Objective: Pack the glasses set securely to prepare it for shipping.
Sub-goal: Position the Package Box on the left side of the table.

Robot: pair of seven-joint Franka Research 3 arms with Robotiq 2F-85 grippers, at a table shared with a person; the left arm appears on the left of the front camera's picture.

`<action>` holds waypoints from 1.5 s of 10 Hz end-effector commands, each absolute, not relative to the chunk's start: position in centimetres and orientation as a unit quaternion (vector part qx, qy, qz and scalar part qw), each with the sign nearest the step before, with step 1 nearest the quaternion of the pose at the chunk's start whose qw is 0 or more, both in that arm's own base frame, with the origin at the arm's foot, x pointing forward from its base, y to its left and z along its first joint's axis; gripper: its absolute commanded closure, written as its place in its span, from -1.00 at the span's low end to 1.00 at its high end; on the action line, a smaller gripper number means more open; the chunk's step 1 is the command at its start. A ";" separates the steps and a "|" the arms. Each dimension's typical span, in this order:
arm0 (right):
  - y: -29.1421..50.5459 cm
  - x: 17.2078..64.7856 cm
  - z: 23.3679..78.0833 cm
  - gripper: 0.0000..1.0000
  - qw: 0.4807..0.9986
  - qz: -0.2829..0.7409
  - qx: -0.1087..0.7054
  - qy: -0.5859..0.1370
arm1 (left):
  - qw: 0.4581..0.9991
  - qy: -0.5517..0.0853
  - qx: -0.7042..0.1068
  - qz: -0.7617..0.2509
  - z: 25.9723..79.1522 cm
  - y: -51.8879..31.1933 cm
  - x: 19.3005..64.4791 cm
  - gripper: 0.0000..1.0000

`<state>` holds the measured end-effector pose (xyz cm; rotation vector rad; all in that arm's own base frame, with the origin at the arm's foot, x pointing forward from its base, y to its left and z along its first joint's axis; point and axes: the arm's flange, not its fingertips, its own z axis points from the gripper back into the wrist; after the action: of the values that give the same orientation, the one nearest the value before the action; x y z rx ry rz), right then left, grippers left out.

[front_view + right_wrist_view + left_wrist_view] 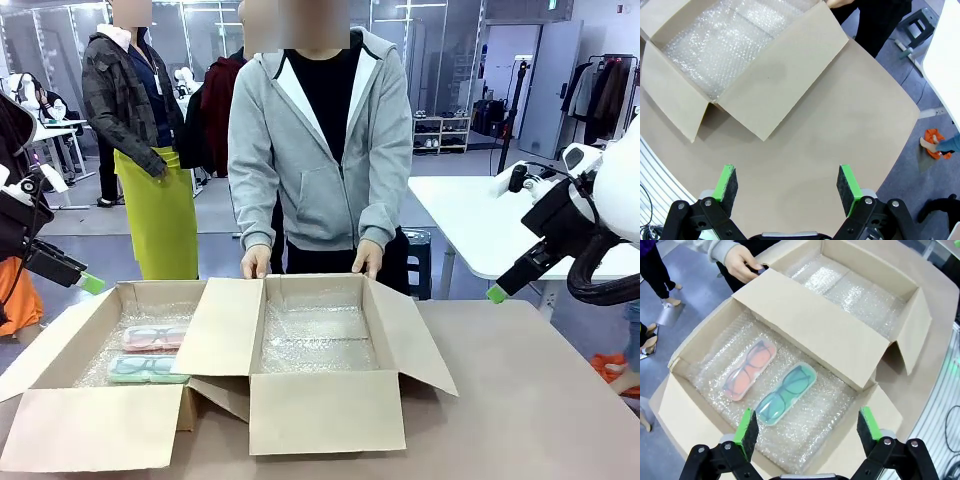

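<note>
Bubble-wrap-lined, the left cardboard box point(700, 405) holds the pink case point(749, 369) and mint green case point(786, 393) side by side, long axes parallel, just beyond the left gripper point(807, 427), whose fingers, like those of the farther right gripper point(785, 184), are wide open and empty.

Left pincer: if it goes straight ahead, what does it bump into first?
Probably the mint green case, lying on the bubble wrap in the box straight ahead of the open left pincer. Depth is hard to judge.

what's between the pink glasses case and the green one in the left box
Nothing but bubble wrap: the left wrist view shows the pink case and green case lying side by side, apart, with a bare strip of wrap between them.
</note>
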<state>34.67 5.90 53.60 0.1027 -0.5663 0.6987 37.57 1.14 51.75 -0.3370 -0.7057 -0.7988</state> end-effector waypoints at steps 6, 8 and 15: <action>5.9 34.3 53.8 -1.00 0.900 0.341 0.041 -0.270 | 0.853 -0.333 -0.150 -0.372 52.0 1.1 37.9 -1.00; 5.9 34.3 53.8 -1.00 0.900 0.341 0.041 -0.270 | 0.853 -0.333 -0.150 -0.372 52.0 1.1 37.9 -1.00; 5.9 34.3 53.8 -1.00 0.900 0.341 0.041 -0.270 | 0.853 -0.333 -0.150 -0.372 52.0 1.1 37.9 -1.00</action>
<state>34.67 5.90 53.60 0.1027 -0.5662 0.6987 37.57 1.13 51.75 -0.3369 -0.7059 -0.7989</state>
